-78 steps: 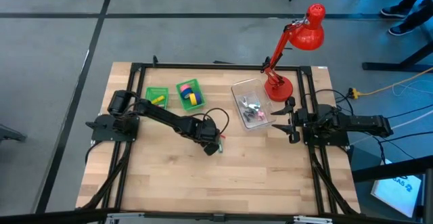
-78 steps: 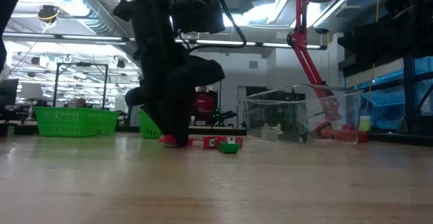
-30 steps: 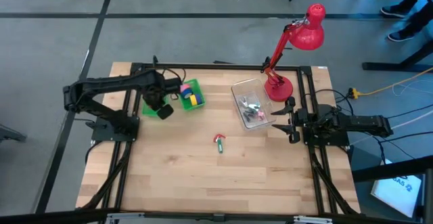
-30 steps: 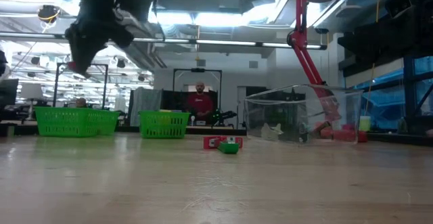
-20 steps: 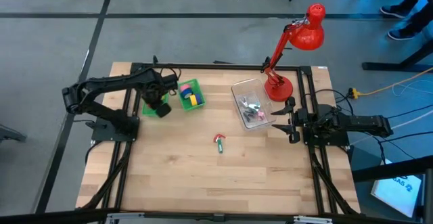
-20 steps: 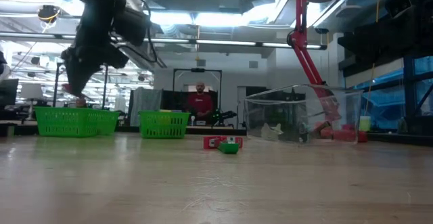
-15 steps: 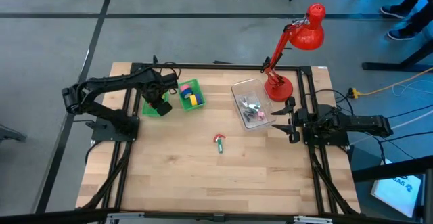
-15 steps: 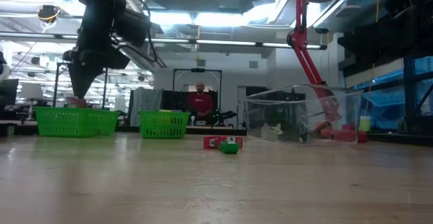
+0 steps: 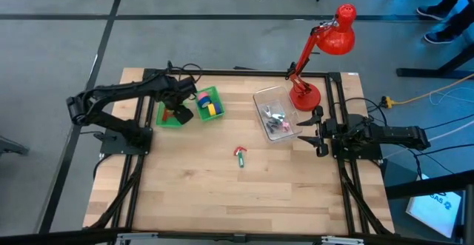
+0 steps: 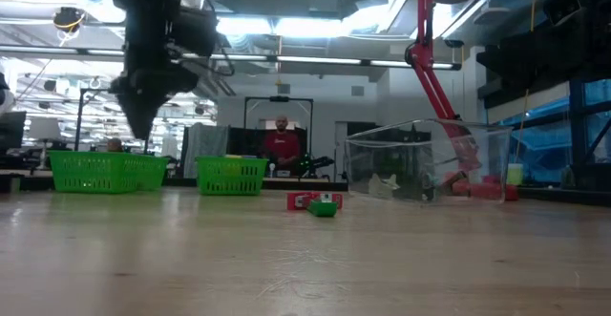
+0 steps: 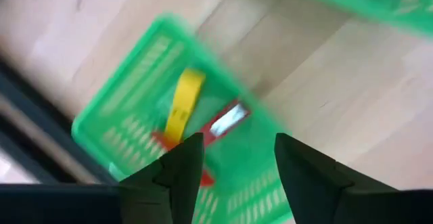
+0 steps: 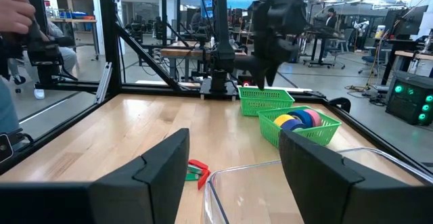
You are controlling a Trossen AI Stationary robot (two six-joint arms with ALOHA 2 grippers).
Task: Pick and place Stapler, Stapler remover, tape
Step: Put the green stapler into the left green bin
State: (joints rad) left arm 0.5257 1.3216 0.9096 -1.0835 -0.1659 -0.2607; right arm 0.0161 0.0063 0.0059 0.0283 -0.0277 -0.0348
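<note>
Hovering over left green bin (image 9: 164,119): left gripper (image 11: 233,166), jaws apart, empty; red and yellow items lie inside. Neighbouring bin (image 9: 208,103): tape (image 9: 210,108) stowed. Table centre: small red-green item (image 9: 239,156), outstanding. Right gripper (image 12: 233,163): parked, part open, empty.

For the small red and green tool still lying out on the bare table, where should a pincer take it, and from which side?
The tool lies flat and alone on the wood, long axis running roughly front to back. Likely best: come straight down from above and close across its narrow middle, fingers on its two long sides. Nothing stands close enough to crowd that approach.
</note>
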